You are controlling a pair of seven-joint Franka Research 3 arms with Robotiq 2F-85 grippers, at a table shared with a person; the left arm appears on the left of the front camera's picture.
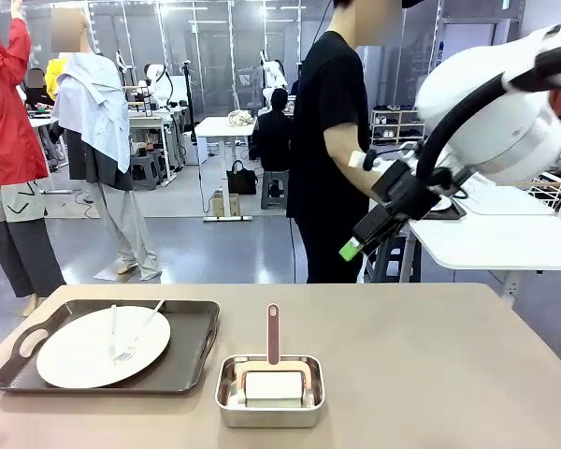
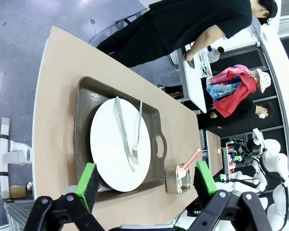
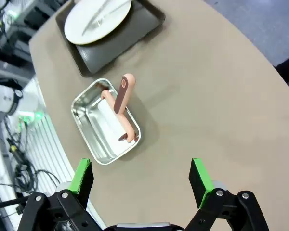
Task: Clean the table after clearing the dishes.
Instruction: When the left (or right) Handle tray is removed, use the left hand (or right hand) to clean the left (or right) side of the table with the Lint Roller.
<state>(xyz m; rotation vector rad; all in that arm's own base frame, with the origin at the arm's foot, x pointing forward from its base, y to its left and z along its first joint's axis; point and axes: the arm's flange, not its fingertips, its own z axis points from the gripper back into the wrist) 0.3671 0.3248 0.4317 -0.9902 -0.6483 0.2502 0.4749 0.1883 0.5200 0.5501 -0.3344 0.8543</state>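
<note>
- Fingers of the left gripper (image 2: 145, 174) are standing wide apart, green pads gripping nothing, hanging high over the tray end of the table.
- Right gripper (image 3: 140, 175) is likewise spreading wide and empty, hovering over bare tabletop near the pan.
- Count on the large matte beige-brown table (image 1: 402, 355):
  - one dark brown rectangular handled tray (image 1: 192, 351)
  - one round white plate (image 1: 75, 360)
  - two metal utensils (image 1: 136, 339)
  - one small steel rectangular pan (image 1: 226, 402)
  - one pink-handled white roller (image 1: 273, 332)
- Tray is sitting at the robot's near left, long axis running along the near edge; the pan is sitting just beside its right end.
- Utensils are lying side by side on the plate, fork tines pointing toward the robot.
- Roller handle is pointing toward the far edge.
</note>
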